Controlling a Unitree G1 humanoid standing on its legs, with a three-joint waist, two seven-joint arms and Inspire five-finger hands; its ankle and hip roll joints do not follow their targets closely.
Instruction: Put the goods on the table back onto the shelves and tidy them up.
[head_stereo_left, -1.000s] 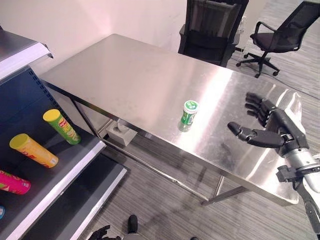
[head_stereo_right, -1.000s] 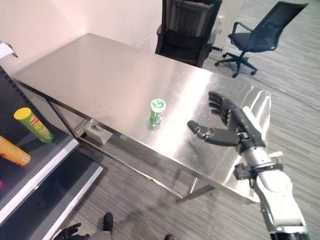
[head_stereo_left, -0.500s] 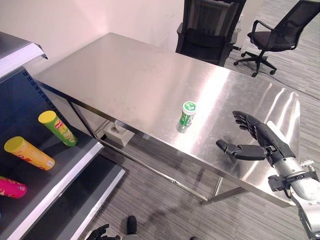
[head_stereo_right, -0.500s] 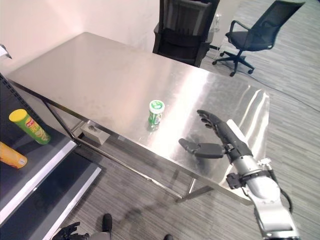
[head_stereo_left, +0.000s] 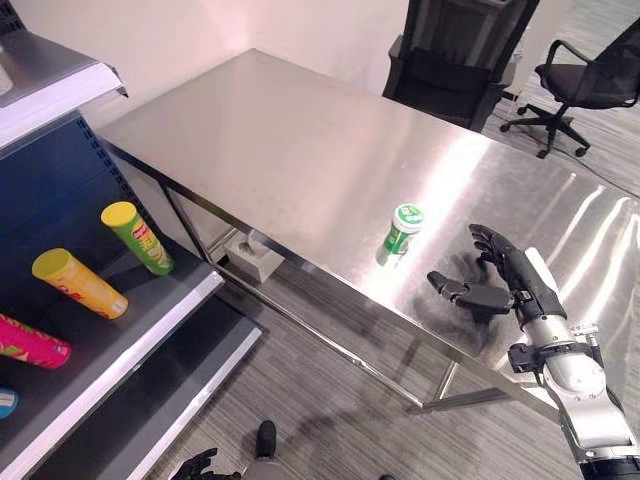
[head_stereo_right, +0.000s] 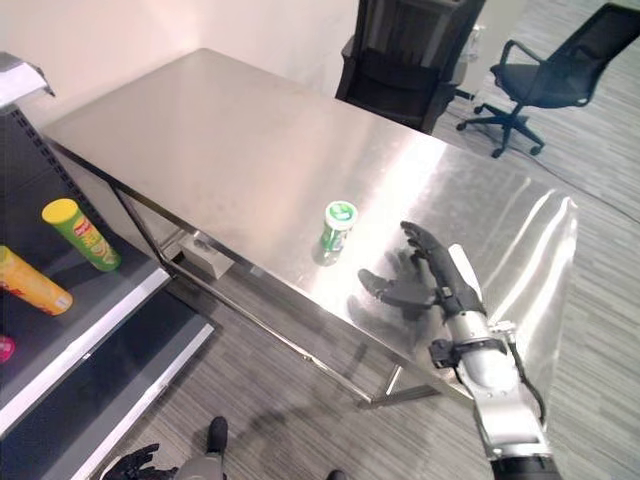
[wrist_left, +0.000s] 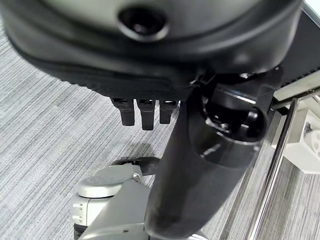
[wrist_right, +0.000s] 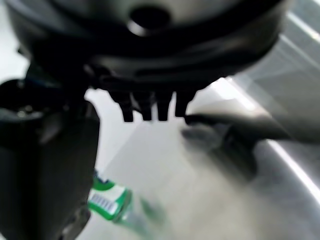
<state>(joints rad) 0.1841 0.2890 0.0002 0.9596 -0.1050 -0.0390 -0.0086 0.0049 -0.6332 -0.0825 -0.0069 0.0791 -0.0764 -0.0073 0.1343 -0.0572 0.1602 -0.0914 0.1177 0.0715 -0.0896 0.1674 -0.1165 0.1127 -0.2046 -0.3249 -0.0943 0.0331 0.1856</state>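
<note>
So the big stainless-steel desk takes up most of the scene, bare except for one item. Off to the robot's left is the dark blue shelf unit with a white front edge, and it's already got a few tubes standing upright: a green tube with a yellow lid, an orange-yellow tube and a pink one at the edge. Two black office chairs sit behind the desk.

The only thing left to shelve, as far as I can see, is the small green canister with a white-and-green lid, standing upright near the desk's front edge.

The right hand is low over the desk just beside the canister, not touching it, fingers spread and thumb stuck out toward it (nothing held). The left hand hangs down by the floor, fingers relaxed and straight-ish, idle.

My read: this is the reach-in step for the last item. Next move needs the right hand to slide toward the robot's left so the canister sits between thumb and fingers, then close on it without tipping it over. It's small and top-heavy-looking, so a nudge could topple it.
</note>
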